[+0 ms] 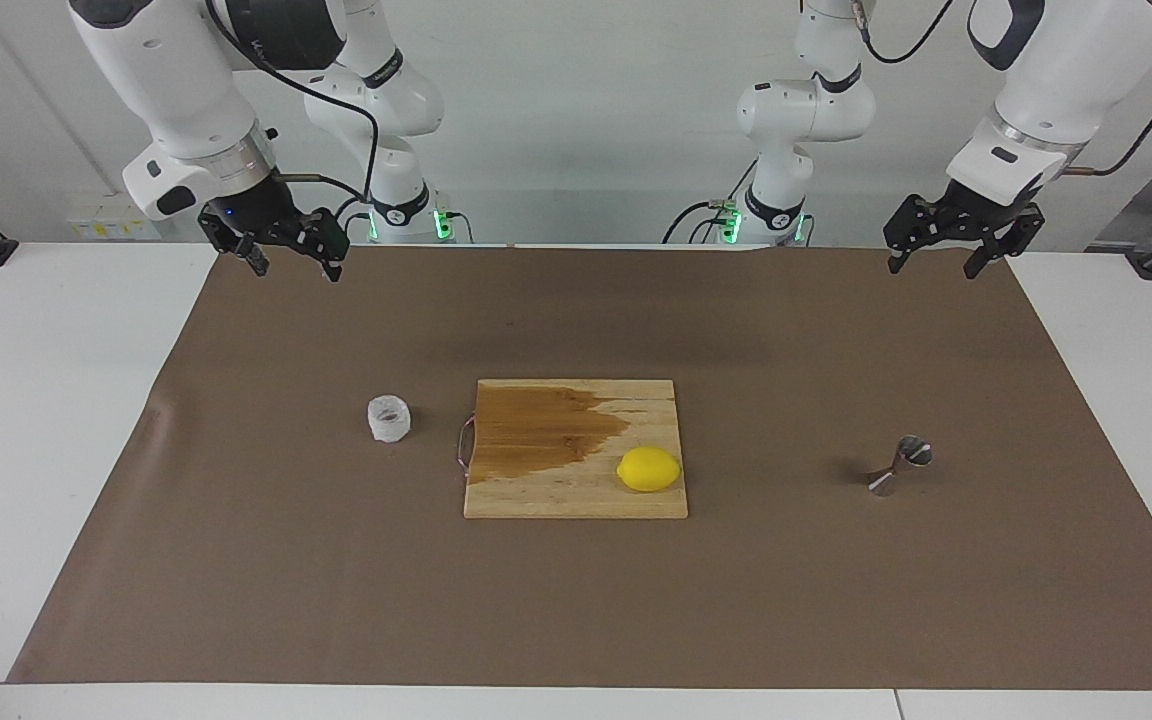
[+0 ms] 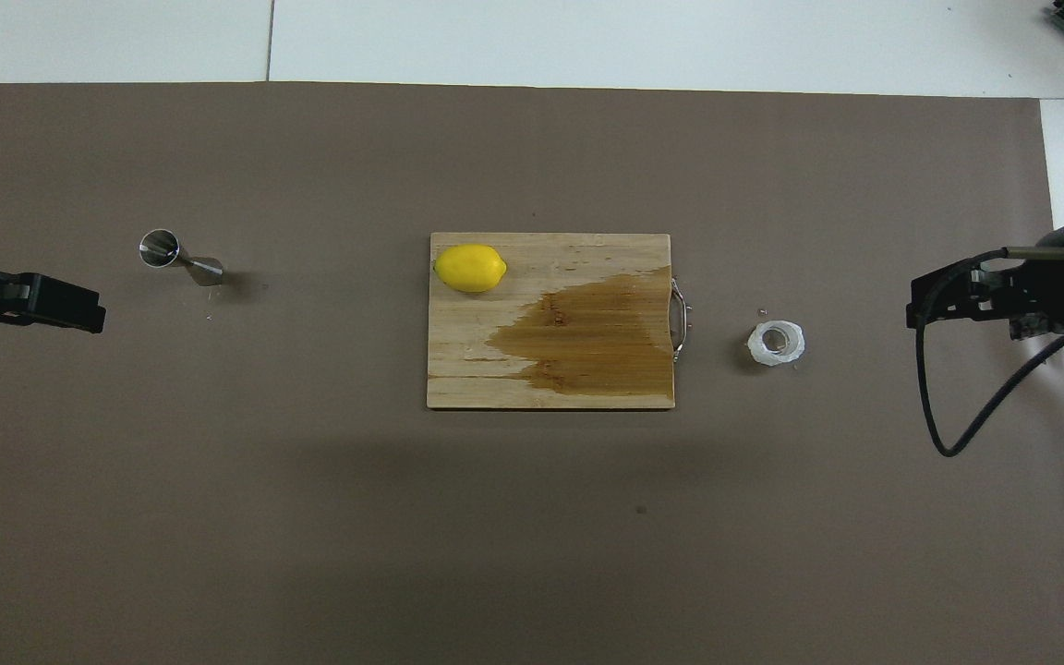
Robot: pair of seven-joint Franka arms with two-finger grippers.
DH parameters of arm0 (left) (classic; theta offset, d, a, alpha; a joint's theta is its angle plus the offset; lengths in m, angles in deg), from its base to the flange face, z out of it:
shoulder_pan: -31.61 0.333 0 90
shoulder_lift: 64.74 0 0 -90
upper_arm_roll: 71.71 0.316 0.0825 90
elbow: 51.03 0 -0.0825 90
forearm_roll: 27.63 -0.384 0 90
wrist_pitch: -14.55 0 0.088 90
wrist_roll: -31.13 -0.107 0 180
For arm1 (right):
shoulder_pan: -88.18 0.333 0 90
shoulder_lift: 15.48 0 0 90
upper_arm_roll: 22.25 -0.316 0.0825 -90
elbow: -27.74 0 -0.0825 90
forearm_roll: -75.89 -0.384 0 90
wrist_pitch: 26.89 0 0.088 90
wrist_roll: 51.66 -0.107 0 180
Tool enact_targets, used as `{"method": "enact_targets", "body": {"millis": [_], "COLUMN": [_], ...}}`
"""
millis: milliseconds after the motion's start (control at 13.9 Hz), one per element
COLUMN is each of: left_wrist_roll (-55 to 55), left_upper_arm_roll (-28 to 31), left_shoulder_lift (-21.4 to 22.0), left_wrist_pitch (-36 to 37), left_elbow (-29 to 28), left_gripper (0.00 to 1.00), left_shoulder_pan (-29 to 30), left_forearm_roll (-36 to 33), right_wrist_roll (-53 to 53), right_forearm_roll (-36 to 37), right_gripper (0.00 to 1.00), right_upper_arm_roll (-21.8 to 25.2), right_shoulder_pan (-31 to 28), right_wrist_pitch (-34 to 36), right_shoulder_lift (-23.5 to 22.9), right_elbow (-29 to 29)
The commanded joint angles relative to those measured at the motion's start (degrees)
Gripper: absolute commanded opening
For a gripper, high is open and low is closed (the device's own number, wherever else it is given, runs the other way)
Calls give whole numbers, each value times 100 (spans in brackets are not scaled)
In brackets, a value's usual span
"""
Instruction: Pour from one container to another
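Observation:
A small translucent white ribbed cup [image 1: 389, 418] [image 2: 776, 343] stands on the brown mat beside the cutting board, toward the right arm's end. The steel hourglass jigger [image 1: 902, 465] [image 2: 179, 257] stands upright toward the left arm's end. My right gripper [image 1: 291, 262] [image 2: 912, 312] hangs open and empty in the air over the mat's right side. High over the mat at the left arm's end, my left gripper [image 1: 939, 262] [image 2: 100, 314] is open too, holding nothing. Both are well apart from the cup and the jigger.
A wooden cutting board [image 1: 576, 496] [image 2: 467, 369] with a dark wet stain and a metal handle lies mid-mat. A yellow lemon [image 1: 649, 469] [image 2: 469, 268] rests on it. A black cable [image 2: 934, 406] loops down from the right arm.

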Motion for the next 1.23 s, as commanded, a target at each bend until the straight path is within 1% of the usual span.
{"method": "enact_targets", "body": {"millis": [0, 217, 289, 433, 650, 722, 794, 866, 939, 1011, 1155], "left_wrist_roll": [71, 325, 413, 868, 1449, 1660, 1862, 2030, 2170, 2189, 2224], "left_upper_arm_roll": [2, 2, 2, 46, 98, 169, 213, 213, 196, 213, 266], "left_shoulder_lift": [-250, -1048, -1356, -1989, -2482, -2745, -3069, -3281, -3440, -3555, -3993], "left_wrist_pitch": [51, 183, 296, 412, 315, 315, 376, 385, 359, 342, 438], "left_elbow": [152, 941, 1292, 1900, 2253, 2437, 2743, 2929, 2991, 3009, 3359], "left_gripper": [100, 100, 100, 100, 100, 100, 100, 100, 100, 100, 100], "left_shoulder_pan": [138, 393, 437, 489, 691, 701, 718, 805, 928, 964, 1113], "left_forearm_roll": [247, 423, 433, 485, 731, 818, 906, 986, 1091, 1083, 1083], "right_wrist_roll": [5, 5, 5, 5, 5, 5, 5, 5, 5, 5, 5], "right_forearm_roll": [-125, -125, -125, -125, -125, -125, -125, -125, -125, -125, -125], "right_gripper": [100, 100, 100, 100, 100, 100, 100, 100, 100, 100, 100], "right_upper_arm_roll": [-20, -20, -20, -20, -20, -20, -20, -20, -20, -20, -20], "right_shoulder_pan": [-48, -48, -48, -39, -39, -47, -48, -48, -39, -47, -48], "right_wrist_pitch": [72, 64, 64, 64, 64, 72, 64, 64, 72, 72, 64], "right_shoulder_lift": [79, 79, 79, 79, 79, 79, 79, 79, 79, 79, 79], "right_elbow": [-36, -36, -36, -36, -36, -36, -36, -36, -36, -36, -36]}}
